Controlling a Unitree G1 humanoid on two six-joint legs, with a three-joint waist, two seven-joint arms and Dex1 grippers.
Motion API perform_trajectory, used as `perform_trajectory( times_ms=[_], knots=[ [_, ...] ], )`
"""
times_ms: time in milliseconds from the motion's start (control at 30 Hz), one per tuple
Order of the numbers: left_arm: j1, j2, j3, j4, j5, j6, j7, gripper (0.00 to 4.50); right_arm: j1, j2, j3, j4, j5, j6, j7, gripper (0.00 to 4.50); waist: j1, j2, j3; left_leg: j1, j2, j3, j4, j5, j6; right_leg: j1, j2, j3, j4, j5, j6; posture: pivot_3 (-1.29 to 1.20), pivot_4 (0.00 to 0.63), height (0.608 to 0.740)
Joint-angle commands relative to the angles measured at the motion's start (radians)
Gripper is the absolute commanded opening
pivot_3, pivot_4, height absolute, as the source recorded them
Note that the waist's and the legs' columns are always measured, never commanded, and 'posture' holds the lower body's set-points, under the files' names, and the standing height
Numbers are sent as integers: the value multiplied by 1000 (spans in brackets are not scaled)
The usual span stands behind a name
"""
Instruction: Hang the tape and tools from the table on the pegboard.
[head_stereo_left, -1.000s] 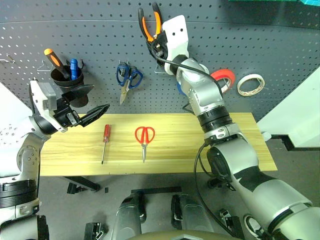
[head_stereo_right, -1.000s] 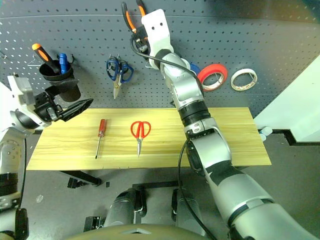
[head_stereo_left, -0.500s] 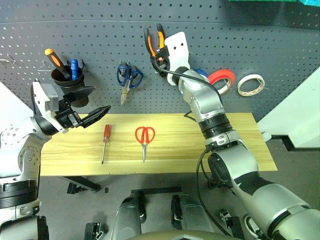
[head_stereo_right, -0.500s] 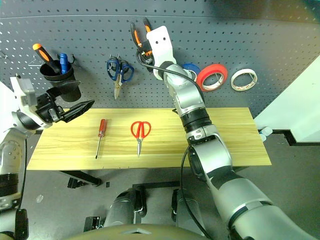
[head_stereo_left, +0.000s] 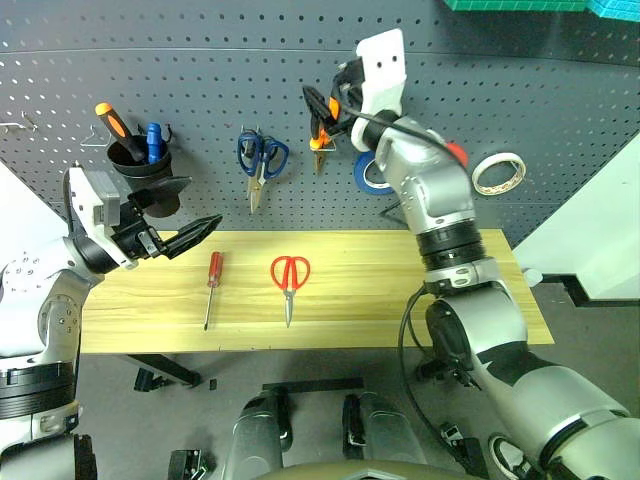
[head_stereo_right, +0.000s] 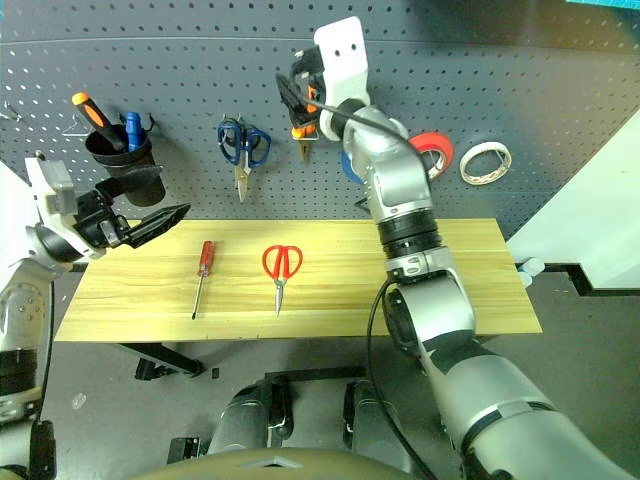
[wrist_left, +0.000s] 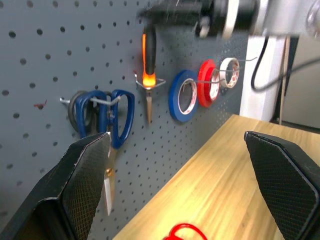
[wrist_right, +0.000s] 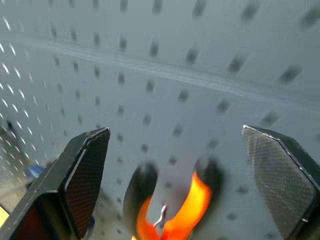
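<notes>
The orange-and-black-handled pliers hang nose down from a thin hook on the dark grey pegboard. My right gripper is open just in front of their handles, its fingers spread wide to either side and not gripping. The red-handled scissors and the slim red-handled screwdriver lie on the light wood table. The cream-white tape hangs at the right of the pegboard. My left gripper stands open and empty above the table's left end.
Blue-handled scissors hang left of the pliers. A blue tape roll and a red one hang behind my right arm. A black cup with an orange-handled screwdriver sits at the pegboard's left.
My right gripper has opened and let go of the pliers, which came down and now hang on the hook; the hand drew slightly back and right. The left arm stayed still.
</notes>
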Motion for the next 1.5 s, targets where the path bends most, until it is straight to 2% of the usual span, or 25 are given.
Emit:
perform_trajectory(
  times_ms=[33,167,400,633,800,1033,1167,1300,1500],
  knots=[
    [32,19,25,-56,-9,18,19,4492,11,-77,-28,-168,103,132,129,4439,1,0,0,1,0,0,0,0,0,1,0,0,0,0,0,78,72,730],
    [77,17,30,-99,-13,67,70,4492,57,-181,-33,-288,232,312,289,4439,3,0,0,7,0,-1,-2,-4,7,6,-1,0,-2,-1,-1,75,81,730],
    [148,-18,-40,-148,65,148,215,4492,230,-388,91,-455,366,505,608,4439,3,1,-1,10,0,-2,-3,-6,8,7,-3,1,-2,-2,-3,68,97,730],
    [116,-130,-109,-186,122,272,452,4492,325,-468,166,-455,375,466,786,4439,15,1,-1,10,0,-3,-2,-6,9,8,-5,0,-3,-3,-4,64,112,730],
    [92,-286,-184,-206,174,405,681,4492,352,-498,236,-322,276,331,863,4439,30,1,-1,10,0,-4,-1,-7,11,9,-5,0,-3,-4,-4,59,135,730],
    [91,-382,-274,-230,241,507,808,4492,361,-497,257,-194,188,198,907,4439,28,2,2,10,0,-4,0,-8,12,9,-7,0,-3,-4,-4,41,188,730],
    [76,-411,-383,-222,379,561,929,4492,360,-518,254,-118,146,144,951,4439,29,4,11,10,0,-5,0,-8,12,10,-8,0,-3,-5,-4,20,230,730],
    [42,-478,-409,-219,395,665,977,4492,379,-545,264,-100,99,70,991,4439,29,7,34,11,-1,-6,2,-8,13,9,-10,0,-3,-7,-6,-3,262,730],
    [-33,-558,-399,-174,385,780,987,4492,380,-523,246,-60,77,85,967,4439,24,9,67,11,-1,-6,2,-8,13,10,-9,1,-2,-7,-6,-44,298,730]
  ],
)
